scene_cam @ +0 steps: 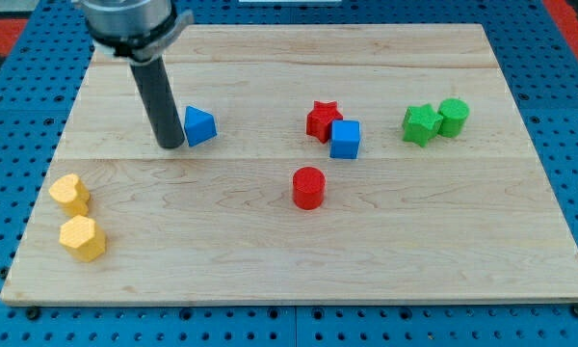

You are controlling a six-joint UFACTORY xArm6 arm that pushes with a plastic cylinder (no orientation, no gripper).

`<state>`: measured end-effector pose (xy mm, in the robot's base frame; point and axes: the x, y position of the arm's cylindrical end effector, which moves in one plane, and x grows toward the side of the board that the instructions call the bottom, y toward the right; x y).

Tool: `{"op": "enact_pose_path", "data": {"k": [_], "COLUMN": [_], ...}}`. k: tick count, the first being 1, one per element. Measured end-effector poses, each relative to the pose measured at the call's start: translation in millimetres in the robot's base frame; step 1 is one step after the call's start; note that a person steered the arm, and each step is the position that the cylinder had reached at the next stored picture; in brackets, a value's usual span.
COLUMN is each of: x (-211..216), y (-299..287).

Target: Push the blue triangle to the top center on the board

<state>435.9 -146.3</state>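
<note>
The blue triangle [199, 126] lies on the wooden board [270, 241], left of centre and in its upper half. My tip [170, 145] stands just to the triangle's left, close to its left edge; I cannot tell whether it touches. The dark rod rises from the tip toward the view's top left. The whole triangle shows.
A red star [322, 120] and a blue cube [345, 139] touch near the centre. A red cylinder [308, 187] stands below them. Two green blocks [420, 124] [453, 116] sit at the right. A yellow heart [69, 194] and a yellow hexagon [83, 238] sit at the lower left.
</note>
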Motion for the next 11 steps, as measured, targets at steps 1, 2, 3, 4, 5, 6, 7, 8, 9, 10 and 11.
{"op": "enact_pose_path", "data": {"k": [1, 2, 3, 4, 5, 6, 7, 8, 9, 10, 11], "x": [-23, -78, -111, -130, -149, -184, -190, -163, -150, -140, -80], "y": [31, 30, 44, 8, -6, 25, 67, 62, 59, 2, 24]}}
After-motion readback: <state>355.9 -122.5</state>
